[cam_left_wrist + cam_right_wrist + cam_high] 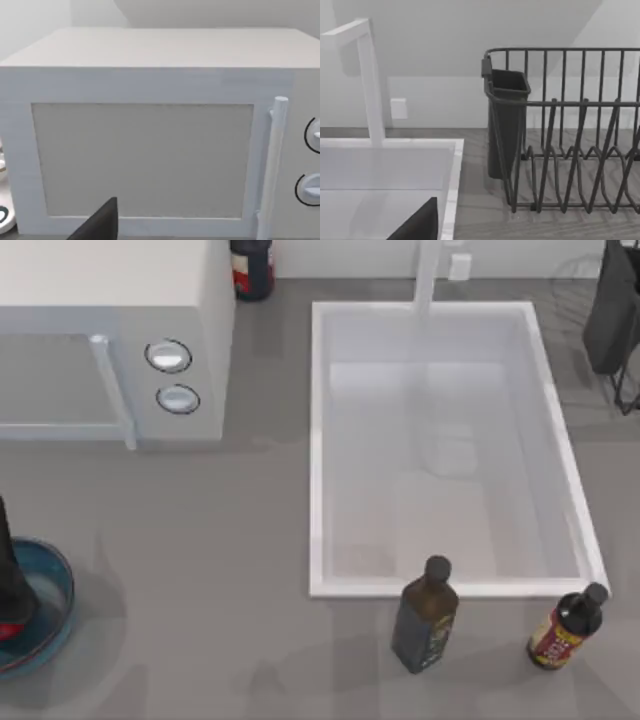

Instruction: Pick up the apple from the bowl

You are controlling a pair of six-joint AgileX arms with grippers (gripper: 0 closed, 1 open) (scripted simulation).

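End effector of the left arm (8,570) hung over the bowl (55,615) at the counter's (200,640) left edge, a sliver of red apple (10,630) beneath it — whether it was clenched, I couldn't tell. Left wrist view faced the microwave (150,150). Right wrist view faced a dish rack (570,150). Apple judged light, stiff and slippery — best pinched across its widest part.

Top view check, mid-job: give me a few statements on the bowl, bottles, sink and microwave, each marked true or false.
1. The bowl sits at the table's left edge. True.
2. Two bottles stand inside the sink. False: the dark bottle and the red-labelled bottle stand on the counter in front of it.
3. The microwave door is shut. True.
4. The microwave has three knobs. False: two.
5. A dish rack stands right of the sink. True.
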